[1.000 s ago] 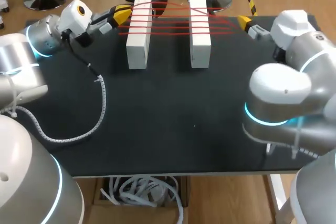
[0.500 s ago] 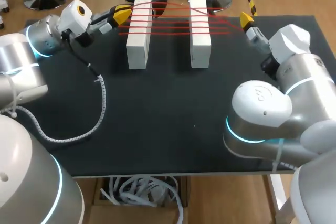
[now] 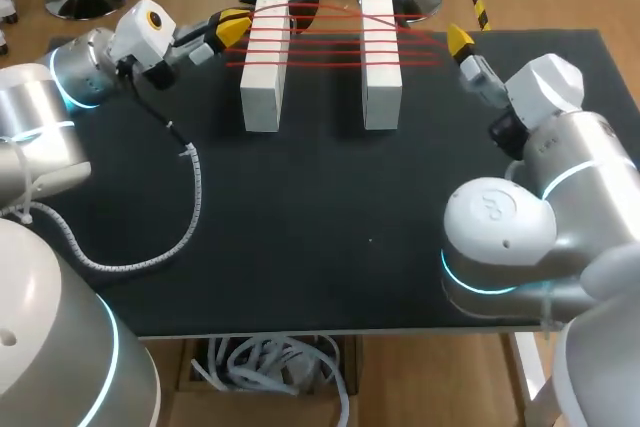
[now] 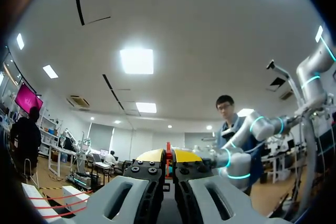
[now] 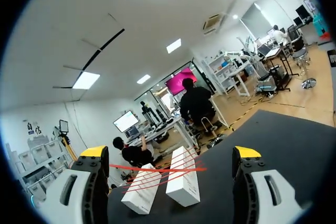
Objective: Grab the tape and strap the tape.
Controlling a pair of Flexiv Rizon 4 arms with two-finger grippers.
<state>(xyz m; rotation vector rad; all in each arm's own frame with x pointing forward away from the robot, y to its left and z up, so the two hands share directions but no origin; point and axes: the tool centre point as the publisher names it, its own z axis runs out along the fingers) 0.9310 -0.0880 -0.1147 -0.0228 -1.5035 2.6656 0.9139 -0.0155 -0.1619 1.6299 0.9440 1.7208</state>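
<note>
Head view, upper left: my left gripper [image 3: 232,25] clamps the tape [image 3: 320,42], likely light and limp, strung over two blocks [image 3: 262,77]; right gripper [image 3: 459,42] spread; I judge its end the best hold.

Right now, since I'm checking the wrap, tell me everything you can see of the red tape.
The tape is thin, red and loose, strung in several near-parallel strands across two white blocks at the table's far side, bridging their gap. One end runs to the left tool, shut on it. The open right tool has the other end between its fingers.
</note>
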